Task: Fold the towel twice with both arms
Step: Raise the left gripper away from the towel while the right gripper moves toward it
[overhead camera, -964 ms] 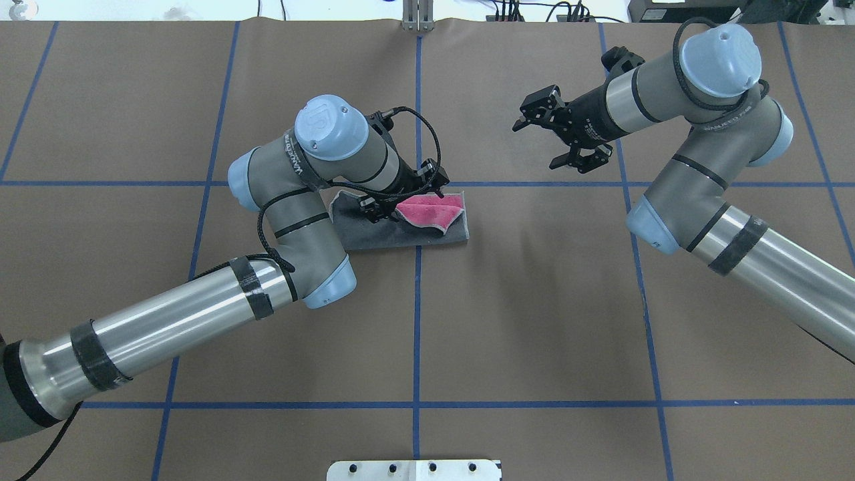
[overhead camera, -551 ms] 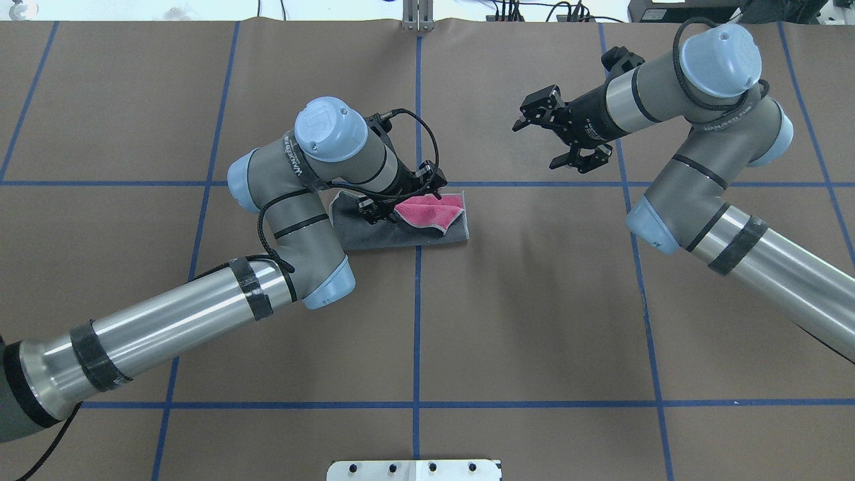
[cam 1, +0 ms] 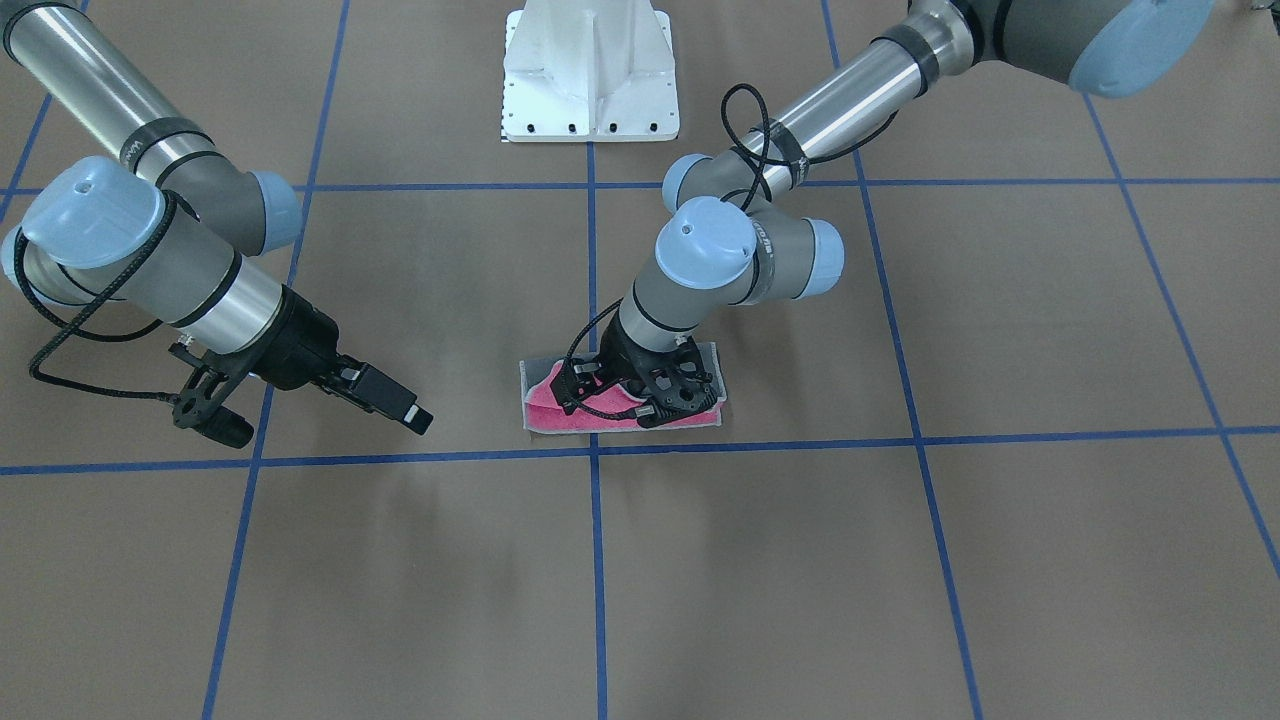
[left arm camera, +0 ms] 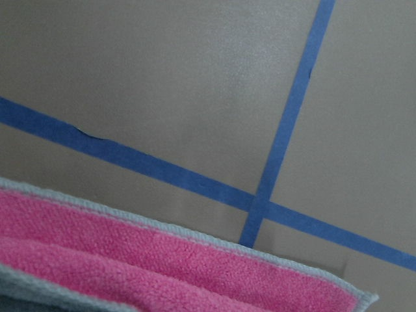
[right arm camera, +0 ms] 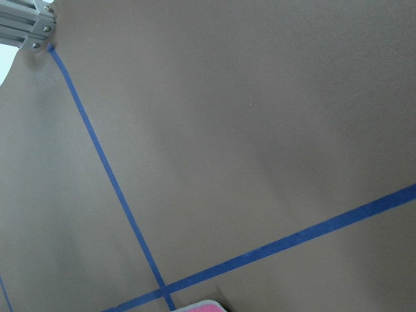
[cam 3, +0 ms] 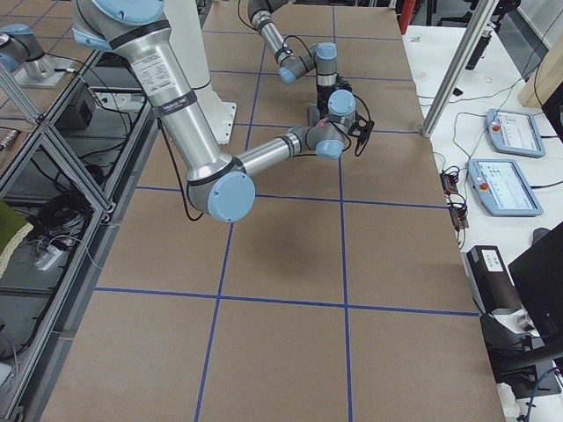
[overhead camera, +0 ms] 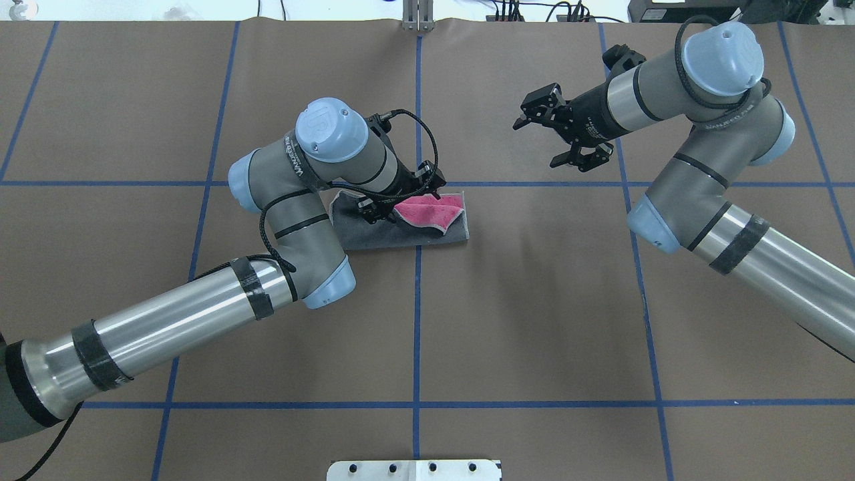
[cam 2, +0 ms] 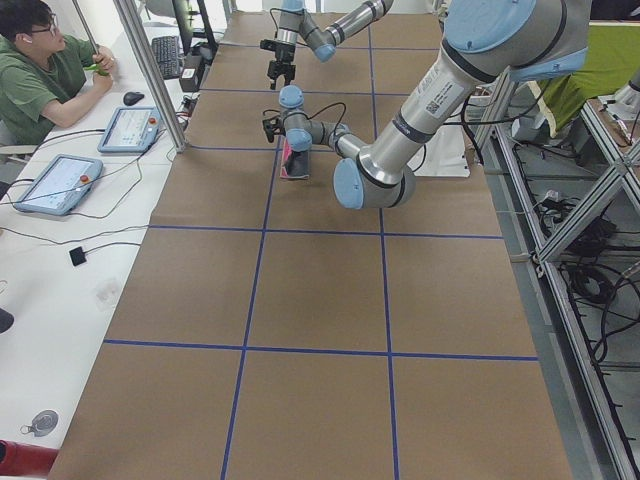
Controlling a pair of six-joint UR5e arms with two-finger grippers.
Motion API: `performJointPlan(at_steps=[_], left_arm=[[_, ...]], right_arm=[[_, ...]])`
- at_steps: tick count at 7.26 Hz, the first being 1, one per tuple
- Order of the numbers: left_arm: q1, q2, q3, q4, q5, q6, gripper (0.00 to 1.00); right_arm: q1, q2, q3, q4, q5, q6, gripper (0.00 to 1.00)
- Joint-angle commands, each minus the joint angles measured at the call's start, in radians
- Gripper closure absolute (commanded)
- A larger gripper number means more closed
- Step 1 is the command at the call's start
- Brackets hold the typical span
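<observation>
The towel [overhead camera: 401,237] lies folded near the table's middle, dark grey side up, with a pink flap [overhead camera: 427,212] turned over its far right part. It also shows in the front view [cam 1: 560,415] and the left wrist view [left arm camera: 162,260]. My left gripper [overhead camera: 404,204] stands directly over the towel's far edge with its jaws spread; it appears open and holds nothing that I can see. My right gripper [overhead camera: 536,144] hovers open and empty above the bare table, well to the right of the towel and farther back. It also shows in the front view [cam 1: 330,428].
Brown table cover with a blue tape grid [overhead camera: 417,300]. The white pedestal base [cam 1: 590,70] stands at the robot's side. An operator [cam 2: 40,60] sits at a side desk with tablets, beyond the table's far edge.
Almost nothing: the left arm has shifted very slightly over the towel, and the right arm's wrist has edged a little. The towel's shape is the same.
</observation>
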State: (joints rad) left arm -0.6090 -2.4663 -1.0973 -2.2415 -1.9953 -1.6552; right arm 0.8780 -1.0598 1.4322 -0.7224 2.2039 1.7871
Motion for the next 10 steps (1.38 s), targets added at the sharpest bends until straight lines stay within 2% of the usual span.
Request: performJointPlan(at_steps=[1,5,7,10], left_arm=[[-0.002,-0.003,0.005,-0.003,0.013,0.002,0.00],[-0.003,-0.046,0.066,-0.052,0.065,0.000,0.00],[-0.009,-0.085,0.161,-0.130,0.084,0.000,0.00],[-0.044,-0.108,0.172,-0.133,0.089,-0.002,0.00]], right_arm=[[0.019,-0.006,0.001,0.001,0.035,0.000,0.00],[0.033,-0.009,0.001,0.001,0.053,0.000,0.00],[0.044,-0.014,0.002,0.001,0.066,0.000,0.00],[0.044,-0.014,0.002,0.001,0.066,-0.002,0.00]])
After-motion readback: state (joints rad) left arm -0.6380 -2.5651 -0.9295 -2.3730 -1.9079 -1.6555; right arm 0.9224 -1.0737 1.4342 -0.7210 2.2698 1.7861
